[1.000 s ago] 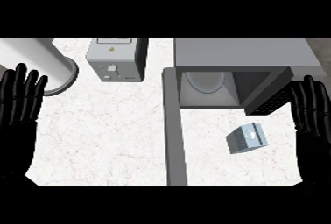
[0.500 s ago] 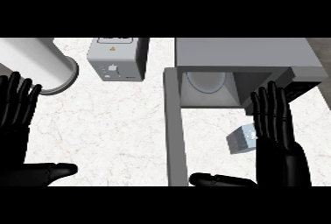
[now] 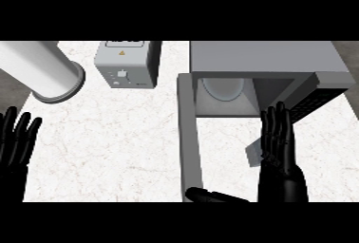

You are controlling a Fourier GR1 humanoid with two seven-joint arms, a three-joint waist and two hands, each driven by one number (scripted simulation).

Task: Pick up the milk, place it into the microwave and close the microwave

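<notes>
The milk carton (image 3: pixel 254 153) is a small white-grey box lying on the counter in front of the microwave (image 3: pixel 263 76), whose door (image 3: pixel 188 137) stands swung open toward me. My right hand (image 3: pixel 279 156) is open with straight fingers, just right of the carton and covering most of it; its thumb (image 3: pixel 210 195) sticks out low to the left. My left hand (image 3: pixel 15 142) rests open at the left edge, fingers up.
A grey toaster (image 3: pixel 126 64) stands at the back centre. A white cylinder (image 3: pixel 43 71) lies at the back left. The white marble counter (image 3: pixel 112 147) spreads between my hands.
My right hand has moved left and down toward the milk carton and now overlaps it. The left hand has shifted slightly lower at the left edge.
</notes>
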